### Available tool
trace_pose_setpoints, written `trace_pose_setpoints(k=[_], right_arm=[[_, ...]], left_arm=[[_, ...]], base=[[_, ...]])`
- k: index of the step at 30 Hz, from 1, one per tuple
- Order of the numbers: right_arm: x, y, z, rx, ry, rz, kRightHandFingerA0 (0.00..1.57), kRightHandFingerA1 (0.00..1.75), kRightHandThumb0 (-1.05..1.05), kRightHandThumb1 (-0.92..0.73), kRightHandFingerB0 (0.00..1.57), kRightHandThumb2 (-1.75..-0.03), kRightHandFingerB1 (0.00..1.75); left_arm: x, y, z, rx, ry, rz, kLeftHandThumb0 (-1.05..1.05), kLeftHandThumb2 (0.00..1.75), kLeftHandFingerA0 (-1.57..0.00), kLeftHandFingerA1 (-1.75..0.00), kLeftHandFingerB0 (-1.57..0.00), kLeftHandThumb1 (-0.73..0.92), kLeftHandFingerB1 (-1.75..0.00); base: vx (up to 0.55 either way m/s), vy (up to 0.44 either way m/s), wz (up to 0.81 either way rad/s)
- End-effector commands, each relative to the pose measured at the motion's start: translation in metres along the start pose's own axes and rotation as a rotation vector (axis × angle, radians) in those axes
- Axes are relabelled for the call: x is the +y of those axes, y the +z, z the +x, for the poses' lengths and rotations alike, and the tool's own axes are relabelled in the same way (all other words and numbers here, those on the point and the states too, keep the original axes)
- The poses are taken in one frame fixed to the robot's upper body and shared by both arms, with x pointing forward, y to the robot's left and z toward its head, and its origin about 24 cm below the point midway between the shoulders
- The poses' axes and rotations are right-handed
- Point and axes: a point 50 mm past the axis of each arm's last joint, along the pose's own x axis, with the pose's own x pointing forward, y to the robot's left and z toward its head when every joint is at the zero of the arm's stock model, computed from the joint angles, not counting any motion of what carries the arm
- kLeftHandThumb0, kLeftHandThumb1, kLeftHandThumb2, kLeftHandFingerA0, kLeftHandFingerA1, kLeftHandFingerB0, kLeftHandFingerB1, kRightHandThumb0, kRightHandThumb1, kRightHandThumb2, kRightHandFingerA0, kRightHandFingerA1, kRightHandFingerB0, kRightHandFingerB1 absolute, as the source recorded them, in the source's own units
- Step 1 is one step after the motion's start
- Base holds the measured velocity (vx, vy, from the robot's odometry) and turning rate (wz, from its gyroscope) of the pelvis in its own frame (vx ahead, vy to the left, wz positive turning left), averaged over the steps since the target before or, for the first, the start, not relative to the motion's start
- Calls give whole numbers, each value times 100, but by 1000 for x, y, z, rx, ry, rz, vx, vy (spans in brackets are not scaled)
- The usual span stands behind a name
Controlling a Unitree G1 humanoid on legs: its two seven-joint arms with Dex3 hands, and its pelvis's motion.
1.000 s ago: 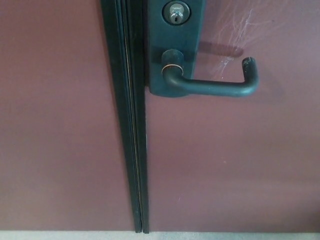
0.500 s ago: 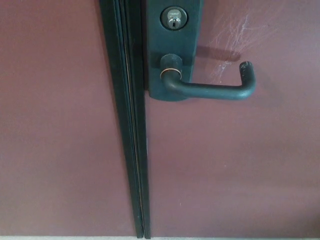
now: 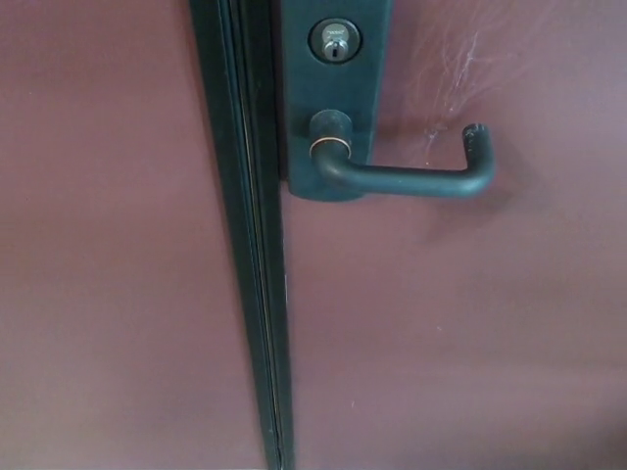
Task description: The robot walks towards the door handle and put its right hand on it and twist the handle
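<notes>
A dark lever door handle [image 3: 411,178] juts level to the right from a dark backplate [image 3: 333,98] on the maroon right door [image 3: 460,323]. Its tip bends back towards the door at the right end. Above the handle's pivot sits a round keyhole cylinder [image 3: 335,41]. Neither of my hands shows in the head view.
A dark vertical seam [image 3: 250,245] runs between the right door and the maroon left door [image 3: 108,255]. Pale scratches [image 3: 460,59] mark the door above the handle.
The whole picture has shifted: the handle and plate sit slightly lower and further left, and the pale floor strip at the bottom has left the frame. The handle itself has not turned.
</notes>
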Motion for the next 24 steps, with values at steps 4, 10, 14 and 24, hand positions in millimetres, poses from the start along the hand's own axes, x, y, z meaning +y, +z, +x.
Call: trace_pose_setpoints(k=[4,10,14,24], right_arm=[[71,-135,109,464,-262,-206,24,33,-74,-63,12,-59,26],[74,-174,95,704,-236,-338,0,48,-37,-37,0,-97,48],[69,-171,95,715,-292,-356,13,47,-73,-51,0,-89,31],[67,-171,96,721,-385,-491,6,22,-74,-61,8,-65,20]], left_arm=[[-13,-13,-2,23,-73,-15,-31,56,-74,-51,-57,50,-42],[-11,2,2,-8,-76,-10,-31,56,-74,-49,-58,50,-42],[-17,11,6,-33,-94,-20,-41,72,-69,-59,-53,43,-51],[-18,12,6,-30,-101,-20,-35,56,-73,-48,-57,50,-41]], base=[[0,0,0],[0,0,0],[0,0,0],[0,0,0]])
